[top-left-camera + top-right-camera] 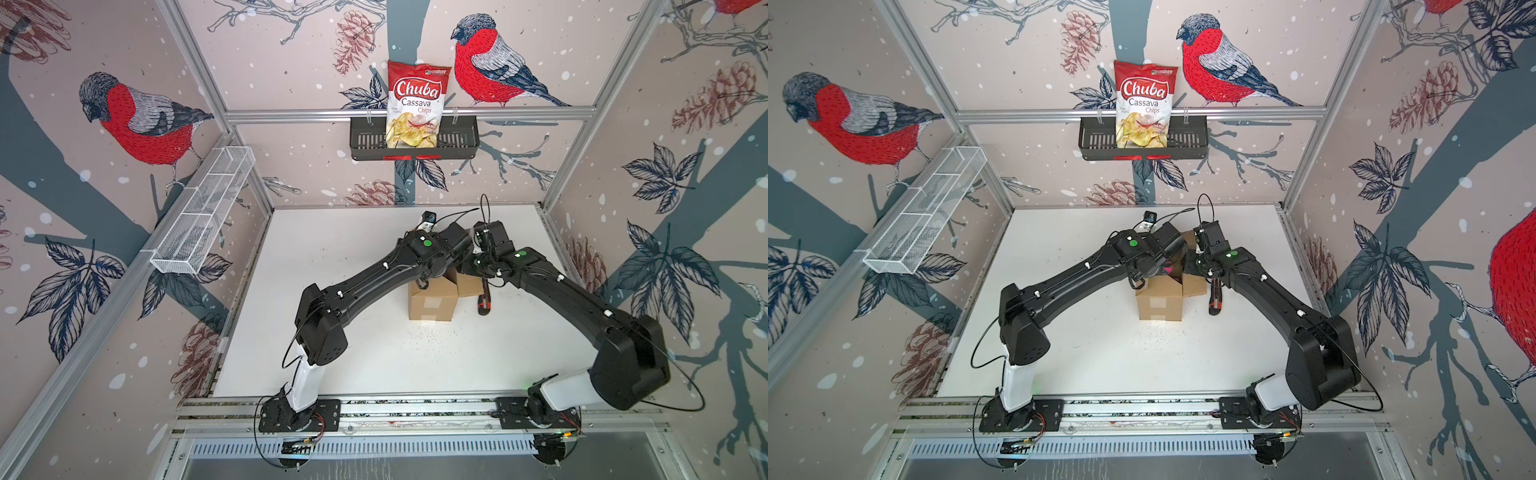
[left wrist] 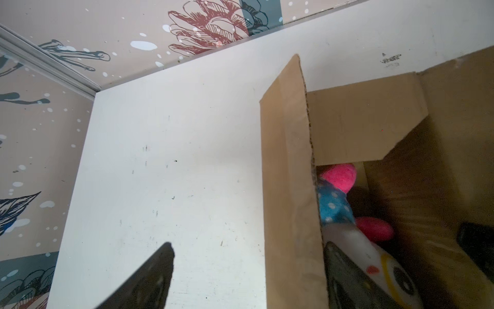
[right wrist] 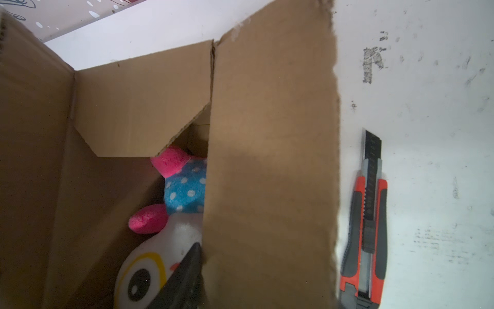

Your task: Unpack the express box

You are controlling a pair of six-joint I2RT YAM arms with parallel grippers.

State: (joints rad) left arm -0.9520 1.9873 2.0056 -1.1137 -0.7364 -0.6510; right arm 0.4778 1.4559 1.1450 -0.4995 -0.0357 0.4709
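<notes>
Box (image 1: pixel 432 305): centre of the table (image 1: pixel 332 257) in both top views, under both wrists.
Done: the top is open and the flaps stand up. The knife (image 3: pixel 366 227) lies on the table just right of the box.
Left to do: the soft toy (image 3: pixel 184 190) lies inside, not yet lifted out.
Left claw (image 2: pixel 250 246): wide, astride an upright flap (image 2: pixel 288 187), one finger outside and one inside by the toy.
Right claw (image 3: pixel 197 256): one finger inside at the toy's head. The other is hidden by a flap, but the claw is about half open.
</notes>
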